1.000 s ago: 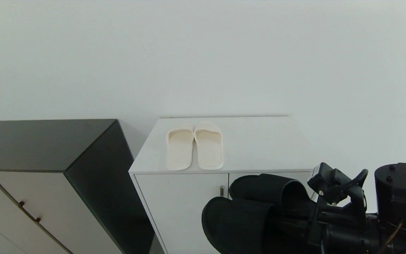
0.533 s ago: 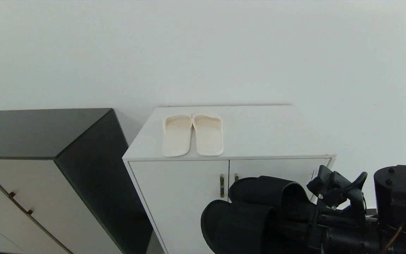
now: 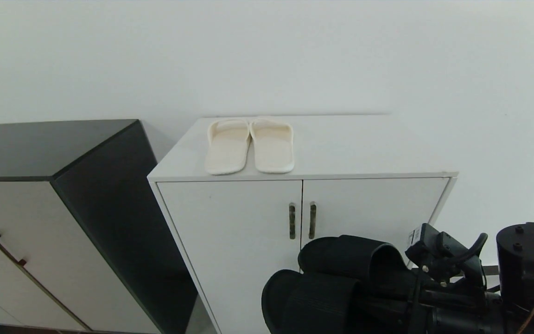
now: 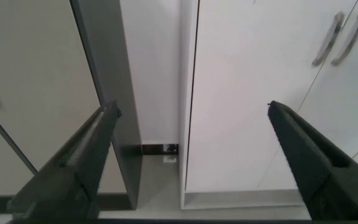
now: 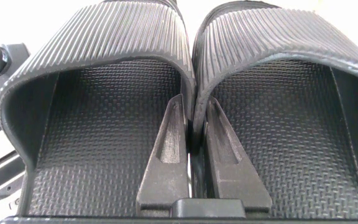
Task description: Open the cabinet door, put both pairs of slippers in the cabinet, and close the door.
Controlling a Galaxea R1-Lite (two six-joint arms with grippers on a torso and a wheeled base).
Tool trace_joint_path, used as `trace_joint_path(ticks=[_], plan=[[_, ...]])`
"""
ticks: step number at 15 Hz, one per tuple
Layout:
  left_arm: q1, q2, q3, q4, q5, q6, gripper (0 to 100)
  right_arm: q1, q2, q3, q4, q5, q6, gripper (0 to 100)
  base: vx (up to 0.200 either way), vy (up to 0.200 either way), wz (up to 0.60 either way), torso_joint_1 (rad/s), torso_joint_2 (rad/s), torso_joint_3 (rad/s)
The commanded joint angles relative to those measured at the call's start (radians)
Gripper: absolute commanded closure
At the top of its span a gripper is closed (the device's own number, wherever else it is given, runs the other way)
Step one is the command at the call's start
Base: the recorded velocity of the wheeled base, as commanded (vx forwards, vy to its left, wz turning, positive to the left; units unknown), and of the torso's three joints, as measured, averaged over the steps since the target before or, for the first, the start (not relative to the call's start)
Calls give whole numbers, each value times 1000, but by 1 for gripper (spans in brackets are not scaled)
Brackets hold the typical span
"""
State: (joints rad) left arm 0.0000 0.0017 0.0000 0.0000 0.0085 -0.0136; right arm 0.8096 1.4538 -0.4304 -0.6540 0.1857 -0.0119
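Observation:
A white cabinet [image 3: 230, 232] stands before me with both doors closed and two handles [image 3: 301, 220] at the centre seam. A cream pair of slippers [image 3: 250, 145] lies side by side on its top. My right gripper [image 5: 191, 155] is shut on the black pair of slippers [image 3: 336, 278], pinching their touching inner walls, low in front of the right door. The black slippers [image 5: 104, 124] sit one on each side of its fingers [image 5: 166, 155]. My left gripper [image 4: 191, 112] is open, pointing at the cabinet's [image 4: 253, 93] left edge near the floor.
A black-topped drawer unit [image 3: 63, 195] stands close to the left of the cabinet, with a narrow gap [image 4: 157, 93] between them. A plain white wall rises behind both. The cabinet door handles [image 4: 340, 38] show in the left wrist view.
The head view has shifted so the cabinet's doors and handles come into sight; camera movement. The right gripper keeps the black slippers in the same place in view.

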Motion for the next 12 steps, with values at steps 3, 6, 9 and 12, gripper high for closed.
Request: trace_joint_path(ticks=[3,6,9,12], plan=[[0,0,0,0,1,0,0,2,0,7,-1,4,-6,100,0,0,0,-181,489,315],[0,0,0,0,1,0,0,3,8,9,-1,6,-6,100,0,0,0,-162,479,320],[0,0,0,0,-1,0,0,3,7,12,-1,6,-6,100,0,0,0,-137,473,328],[0,0,0,0,-1,0,0,10,7,13,-1,4,-22,100,0,0,0,-119,457,346]])
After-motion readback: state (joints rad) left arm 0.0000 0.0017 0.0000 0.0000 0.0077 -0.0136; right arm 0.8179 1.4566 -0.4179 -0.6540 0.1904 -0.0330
